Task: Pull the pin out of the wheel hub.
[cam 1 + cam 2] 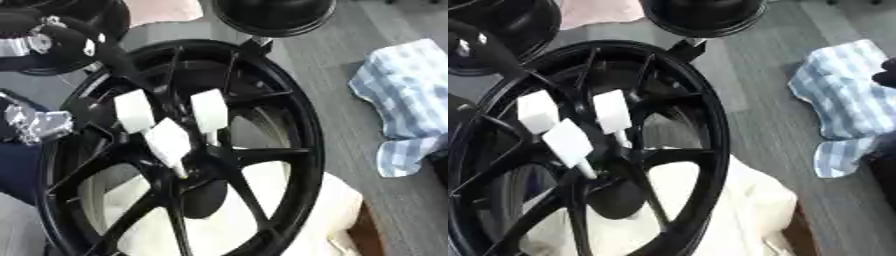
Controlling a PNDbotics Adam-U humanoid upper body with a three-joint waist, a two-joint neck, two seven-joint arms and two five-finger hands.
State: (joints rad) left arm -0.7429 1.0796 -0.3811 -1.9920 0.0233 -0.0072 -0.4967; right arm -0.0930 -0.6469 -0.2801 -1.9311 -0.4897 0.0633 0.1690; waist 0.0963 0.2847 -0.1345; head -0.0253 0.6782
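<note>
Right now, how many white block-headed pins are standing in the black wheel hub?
3. One white block-headed pin stands on the left, one on the right, and one lower between them, all near the centre of the black spoked wheel. Spokes may hide others.

Three white block-headed pins crowd the black spoked wheel's hub; gaps between spokes stay open; blue checked cloth lies well right.
</note>
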